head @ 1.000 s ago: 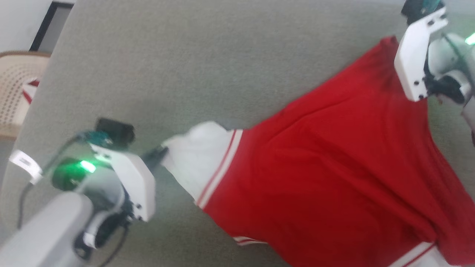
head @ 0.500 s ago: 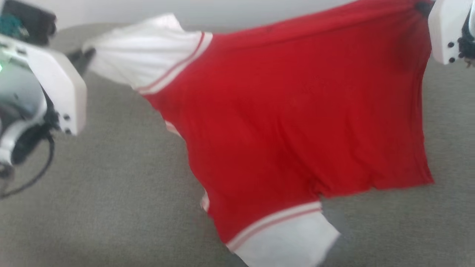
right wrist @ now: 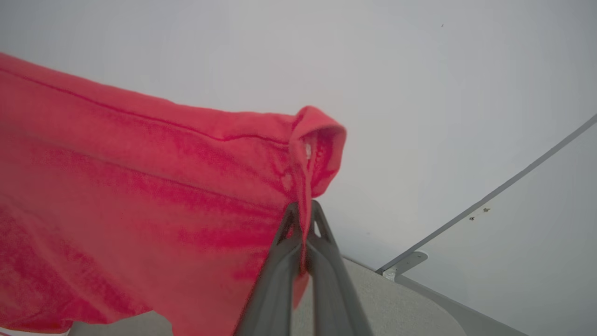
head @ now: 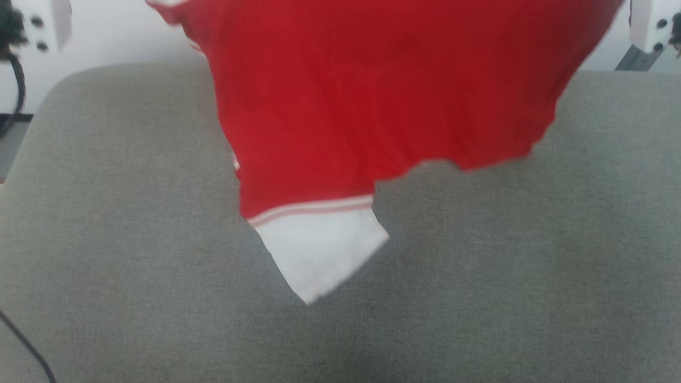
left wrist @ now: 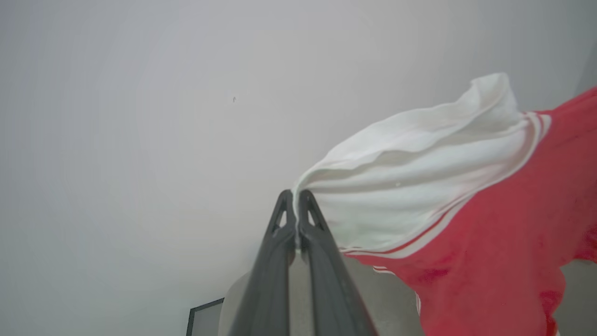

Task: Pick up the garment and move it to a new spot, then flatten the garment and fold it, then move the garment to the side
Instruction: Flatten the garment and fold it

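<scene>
The left gripper (left wrist: 296, 193) is pinched tight on the cuff edge of a white sleeve (left wrist: 410, 177), its two dark fingers pressed together with the cloth caught between their tips. The right gripper (right wrist: 303, 207) is clamped in the same way on a folded red corner (right wrist: 317, 144), which rises just above its fingertips. Between the two, the garment (head: 372, 96) hangs spread out, its red body sagging below both grippers. The other white sleeve (head: 319, 255), edged with striped trim, is the lowest part and dangles over a grey upholstered surface (head: 505, 276). A pale wall (left wrist: 140, 116) stands beyond both grippers.
</scene>
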Robot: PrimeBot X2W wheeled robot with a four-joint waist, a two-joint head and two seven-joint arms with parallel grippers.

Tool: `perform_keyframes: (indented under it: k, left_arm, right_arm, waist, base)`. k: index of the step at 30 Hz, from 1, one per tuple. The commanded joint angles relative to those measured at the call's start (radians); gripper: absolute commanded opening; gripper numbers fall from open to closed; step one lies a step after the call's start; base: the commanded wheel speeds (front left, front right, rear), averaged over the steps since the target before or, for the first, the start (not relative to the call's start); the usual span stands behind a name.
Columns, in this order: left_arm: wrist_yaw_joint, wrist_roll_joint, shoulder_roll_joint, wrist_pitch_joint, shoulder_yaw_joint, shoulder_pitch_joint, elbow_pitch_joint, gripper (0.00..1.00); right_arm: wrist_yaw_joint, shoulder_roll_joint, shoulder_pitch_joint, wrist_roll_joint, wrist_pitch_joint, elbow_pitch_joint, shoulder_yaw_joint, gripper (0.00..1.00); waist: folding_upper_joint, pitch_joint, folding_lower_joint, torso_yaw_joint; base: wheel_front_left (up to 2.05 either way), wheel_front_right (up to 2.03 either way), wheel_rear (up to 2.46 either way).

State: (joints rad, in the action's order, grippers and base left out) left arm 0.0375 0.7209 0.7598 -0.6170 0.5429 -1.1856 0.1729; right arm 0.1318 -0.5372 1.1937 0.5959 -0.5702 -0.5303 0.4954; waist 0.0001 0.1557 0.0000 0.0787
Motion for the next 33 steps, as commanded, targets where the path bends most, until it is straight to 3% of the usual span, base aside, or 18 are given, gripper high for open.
perform_keyframes:
  k: [1, 7, 17, 20, 24, 28, 33]
  left_arm:
    - [-0.013, -0.026, -0.010, 0.021, 0.002, -0.039, 0.032, 0.00]
    - [-0.023, -0.111, -0.070, 0.143, 0.006, -0.207, 0.184, 0.00]
    - [0.059, -0.306, -0.164, 0.533, -0.006, -0.534, 0.454, 0.00]
    - [0.080, -0.325, -0.184, 0.614, -0.015, -0.577, 0.496, 0.00]
    - [0.076, -0.335, -0.228, 0.738, -0.005, -0.609, 0.562, 0.00]
    - [0.040, -0.319, -0.262, 0.771, 0.023, -0.532, 0.618, 0.00]
    - [-0.059, -0.254, -0.292, 0.692, 0.052, -0.413, 0.671, 0.00]
  right_arm:
    - [-0.002, 0.013, 0.011, -0.022, 0.021, -0.008, -0.022, 0.00]
    - [-0.002, 0.085, 0.081, -0.149, 0.126, -0.059, -0.125, 0.00]
    - [-0.002, 0.216, 0.276, -0.494, 0.525, -0.223, -0.299, 0.00]
    - [-0.002, 0.243, 0.294, -0.565, 0.590, -0.261, -0.341, 0.00]
    - [-0.002, 0.278, 0.312, -0.665, 0.664, -0.331, -0.364, 0.00]
    - [-0.002, 0.295, 0.285, -0.701, 0.676, -0.426, -0.335, 0.00]
    - [-0.002, 0.299, 0.241, -0.655, 0.650, -0.549, -0.252, 0.00]
  waist:
    - [-0.0001, 0.019, 0.0000, -0.002]
    - [-0.0001, 0.116, 0.0000, -0.016]
    - [-0.0001, 0.319, 0.0000, -0.053]
    - [-0.0001, 0.346, 0.0000, -0.051]
    - [-0.0001, 0.379, 0.0000, -0.036]
    - [-0.0001, 0.381, 0.0000, -0.014]
    - [-0.0001, 0.353, 0.0000, 0.003]
  base:
    - [0.00, 0.00, 0.00]
    - [0.00, 0.00, 0.00]
    - [0.00, 0.00, 0.00]
    - [0.00, 0.00, 0.00]
    - [0.00, 0.00, 0.00]
    - [0.00, 0.00, 0.00]
    - [0.00, 0.00, 0.00]
